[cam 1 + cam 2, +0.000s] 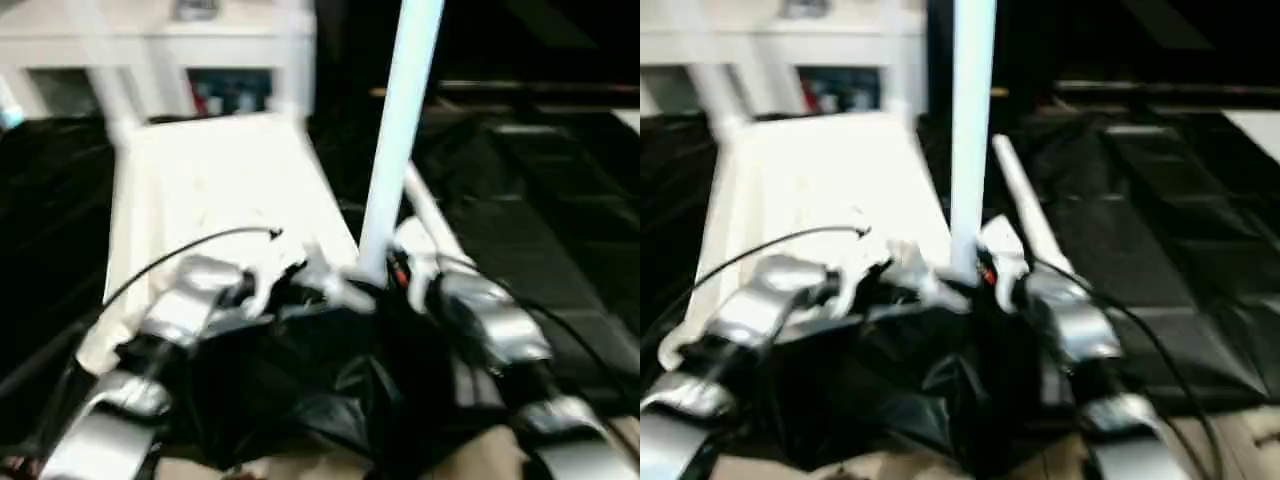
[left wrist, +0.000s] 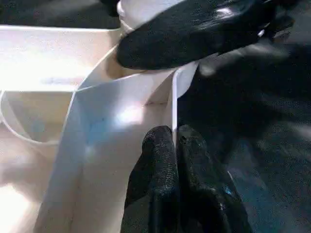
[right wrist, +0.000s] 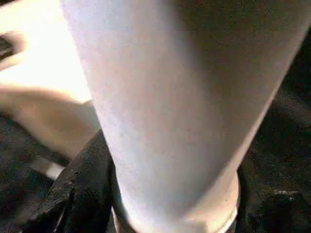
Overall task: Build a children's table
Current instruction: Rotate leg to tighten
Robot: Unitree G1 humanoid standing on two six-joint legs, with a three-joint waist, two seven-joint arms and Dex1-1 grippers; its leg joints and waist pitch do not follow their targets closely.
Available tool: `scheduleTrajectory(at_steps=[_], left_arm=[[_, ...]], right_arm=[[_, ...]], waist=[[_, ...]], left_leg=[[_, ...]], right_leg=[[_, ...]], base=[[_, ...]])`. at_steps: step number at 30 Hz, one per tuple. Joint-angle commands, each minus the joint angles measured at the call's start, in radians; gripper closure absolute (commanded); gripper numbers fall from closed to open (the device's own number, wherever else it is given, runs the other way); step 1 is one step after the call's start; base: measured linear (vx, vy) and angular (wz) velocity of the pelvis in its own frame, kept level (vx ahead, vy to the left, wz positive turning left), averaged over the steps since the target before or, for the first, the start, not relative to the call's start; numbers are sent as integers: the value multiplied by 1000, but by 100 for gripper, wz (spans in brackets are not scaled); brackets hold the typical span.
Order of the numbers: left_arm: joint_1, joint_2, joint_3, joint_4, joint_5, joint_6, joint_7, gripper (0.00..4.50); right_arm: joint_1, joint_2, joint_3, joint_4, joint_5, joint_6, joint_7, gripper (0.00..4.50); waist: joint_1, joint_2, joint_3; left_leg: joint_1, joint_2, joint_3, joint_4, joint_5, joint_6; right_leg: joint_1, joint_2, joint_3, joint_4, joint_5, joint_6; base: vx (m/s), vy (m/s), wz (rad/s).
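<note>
Your tabletop [image 1: 215, 190] lies upside down on the black sheet [image 1: 520, 230], its ribbed underside up, long axis running away from you toward the white cabinet [image 1: 160, 40] at the far end. At its near right corner, one tube leg [image 1: 400, 130] stands nearly upright with its foot at the corner socket [image 3: 175, 221], leaning slightly to the right at the top. Two more legs rise from the far corners, and a spare leg [image 1: 1025, 215] lies on the sheet just beside the tabletop's right edge.

Your left gripper [image 2: 176, 145] is pinched closed on the thin rim wall [image 2: 173, 104] of the tabletop at that same near corner, one finger on each side. Your right gripper [image 1: 395, 270] sits at the base of the upright leg; a black finger [image 2: 194, 29] lies across the socket there, but you cannot tell from these views whether that claw clasps the leg.

Open sheet stretches to the right of the lying leg. On the left, the tabletop's long edge borders more black sheet.
</note>
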State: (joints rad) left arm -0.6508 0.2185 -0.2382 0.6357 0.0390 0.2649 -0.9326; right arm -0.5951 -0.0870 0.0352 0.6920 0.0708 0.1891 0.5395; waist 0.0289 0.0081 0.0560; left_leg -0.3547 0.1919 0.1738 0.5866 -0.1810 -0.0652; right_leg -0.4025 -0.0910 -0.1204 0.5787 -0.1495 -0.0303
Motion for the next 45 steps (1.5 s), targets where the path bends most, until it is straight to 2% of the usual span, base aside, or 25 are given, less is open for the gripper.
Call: scheduleTrajectory(at_steps=[1,2,4,6,7,9,10,11,15,20,26,29,32,33,40,42,45], left_arm=[[-58,-56,13,-19,-19,-16,47,450],[-81,-93,27,19,-3,-13,138,450],[-93,-109,31,37,5,-20,176,450],[-95,-115,25,45,6,-37,168,450],[-91,-118,22,41,3,-44,153,450],[-83,-115,17,28,-1,-48,133,450],[-74,-109,11,16,-6,-55,112,450],[-69,-104,7,11,-9,-59,98,450],[-52,-86,-4,1,-16,-77,47,450],[-20,-42,-17,-35,-35,-102,-63,450],[9,8,-32,-72,-56,-119,-175,450],[28,41,-40,-93,-56,-119,-236,450],[39,59,-43,-113,-64,-107,-271,450],[47,72,-45,-127,-71,-97,-295,450],[65,111,-52,-157,-80,-77,-362,450],[67,115,-53,-161,-81,-74,-367,450],[71,118,-54,-168,-82,-71,-366,450]], right_arm=[[-12,65,29,66,-1,24,-69,178],[-48,109,6,127,-12,18,-188,178],[-65,130,12,151,-35,-4,-226,178],[-74,138,21,166,-46,-38,-204,178],[-77,140,22,169,-34,-51,-148,122],[-78,142,8,164,-7,-42,-103,106],[-77,139,3,154,7,-34,-75,106],[-76,133,9,150,5,-35,-63,86],[-76,105,36,151,-15,-59,-24,51],[-29,24,67,58,2,-93,191,51],[30,-72,101,-69,35,-77,392,51],[66,-142,137,-133,41,-75,510,51],[75,-162,133,-160,51,-57,546,51],[82,-176,134,-181,59,-43,569,75],[103,-214,149,-234,70,-4,623,123],[106,-215,151,-241,70,3,630,139],[110,-213,155,-249,72,10,629,164]], waist=[[0,-3,-69],[-2,-4,-71],[-1,1,-71],[5,-1,-75],[7,-3,-76],[6,-4,-75],[6,-4,-74],[6,-4,-73],[3,-2,-71],[8,-2,-71],[24,0,-75],[35,0,-72],[37,1,-70],[38,0,-70],[42,1,-70],[44,-2,-72],[50,0,-72]], left_leg=[[3,31,-13,-66,-246,21],[1,30,-11,-65,-233,25],[4,31,-10,-64,-228,24],[0,31,-9,-64,-207,37],[-2,32,-8,-64,-190,50],[-3,33,-7,-64,-182,62],[-3,33,-7,-64,-192,69],[-2,33,-7,-64,-196,71],[-1,34,-9,-66,-219,61],[0,38,-9,-66,-223,67],[2,43,-6,-64,-189,87],[3,43,-4,-64,-205,82],[1,44,-6,-66,-219,74],[2,44,-6,-67,-225,70],[4,44,-8,-68,-224,56],[4,44,-7,-67,-214,58],[3,44,-7,-66,-204,59]], right_leg=[[51,-65,54,-84,-416,-134],[51,-64,55,-80,-396,-142],[50,-64,54,-81,-376,-150],[56,-65,56,-74,-329,-160],[59,-65,57,-68,-290,-173],[60,-63,57,-65,-261,-188],[61,-64,57,-66,-269,-191],[61,-64,56,-68,-278,-191],[60,-65,56,-72,-327,-181],[61,-65,57,-69,-303,-192],[62,-63,59,-59,-231,-213],[60,-64,59,-64,-270,-203],[60,-65,58,-66,-303,-191],[59,-64,58,-68,-314,-188],[57,-64,59,-68,-319,-184],[57,-64,59,-66,-306,-185],[57,-64,59,-65,-297,-186]], base=[[0,0,0],[0,0,0],[0,0,0],[0,0,0],[0,0,0],[0,0,0],[0,0,0],[0,0,0],[0,0,0],[0,0,0],[0,0,0],[0,0,0],[0,0,0],[0,0,0],[0,0,0],[0,0,0],[0,0,0]])
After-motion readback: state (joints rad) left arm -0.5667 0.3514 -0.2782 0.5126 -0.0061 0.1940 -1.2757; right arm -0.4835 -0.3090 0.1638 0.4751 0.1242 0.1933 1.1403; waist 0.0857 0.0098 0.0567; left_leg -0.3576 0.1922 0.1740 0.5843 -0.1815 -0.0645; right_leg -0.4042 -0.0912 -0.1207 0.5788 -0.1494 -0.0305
